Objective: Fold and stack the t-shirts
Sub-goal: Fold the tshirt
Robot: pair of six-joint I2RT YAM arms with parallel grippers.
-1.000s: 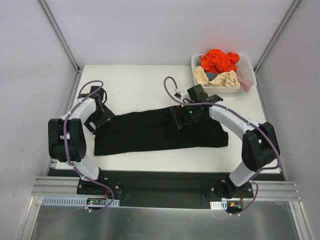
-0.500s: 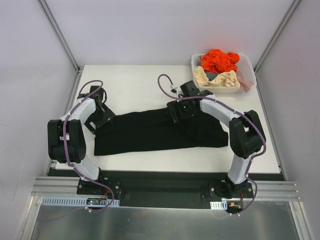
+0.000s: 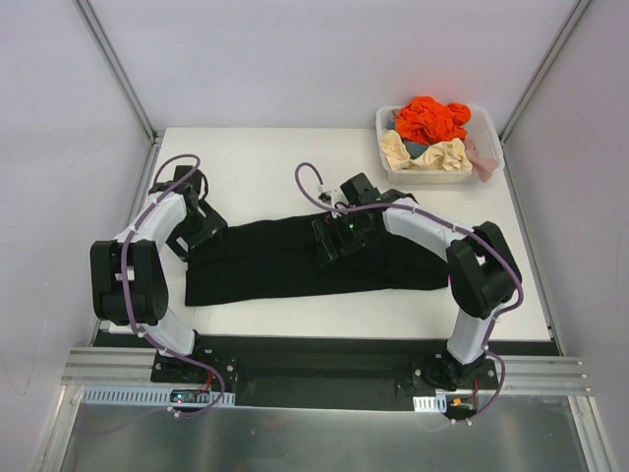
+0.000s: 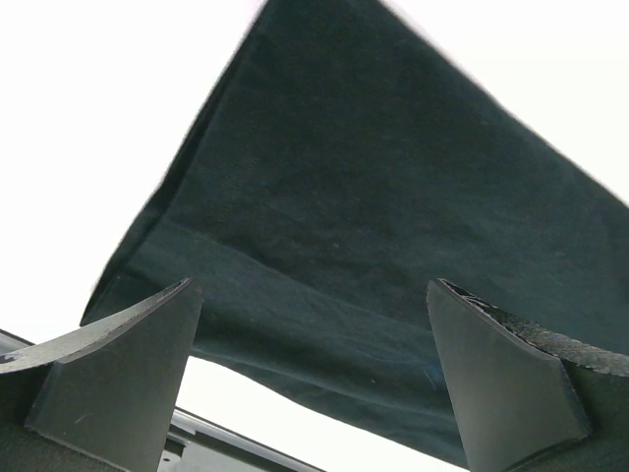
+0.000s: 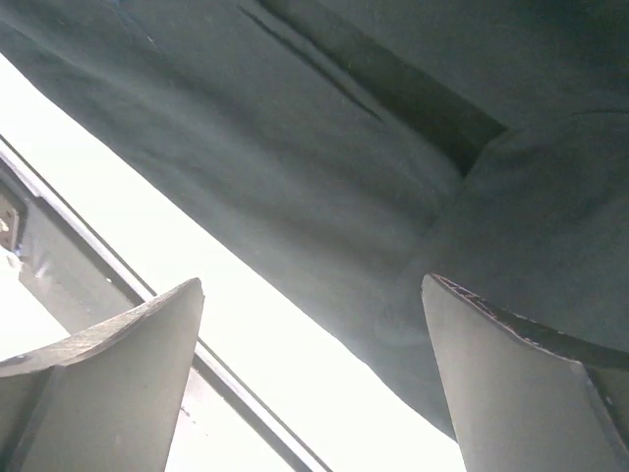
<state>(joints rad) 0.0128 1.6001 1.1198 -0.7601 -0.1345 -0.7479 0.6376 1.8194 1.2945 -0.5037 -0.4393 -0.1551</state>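
Observation:
A large black t-shirt (image 3: 275,265) lies folded into a long band across the middle of the table. My left gripper (image 3: 200,233) hovers open at the band's left end, and its wrist view shows the cloth's corner and hem (image 4: 373,197) between the spread fingers, with nothing held. My right gripper (image 3: 327,244) is open above the middle of the band; its wrist view shows the near edge of the black cloth (image 5: 324,147) and a fold seam. An orange t-shirt (image 3: 429,118), a cream one (image 3: 442,154) and a pale pink one (image 3: 482,157) lie crumpled in the basket.
The white plastic basket (image 3: 432,178) stands at the table's back right corner. Bare white table (image 3: 265,162) shows behind the black shirt and in a strip along its near edge. Metal frame posts rise at the back corners.
The right arm has swung left along the black shirt, from its right part to its middle, with jaws still open. The left arm has hardly moved.

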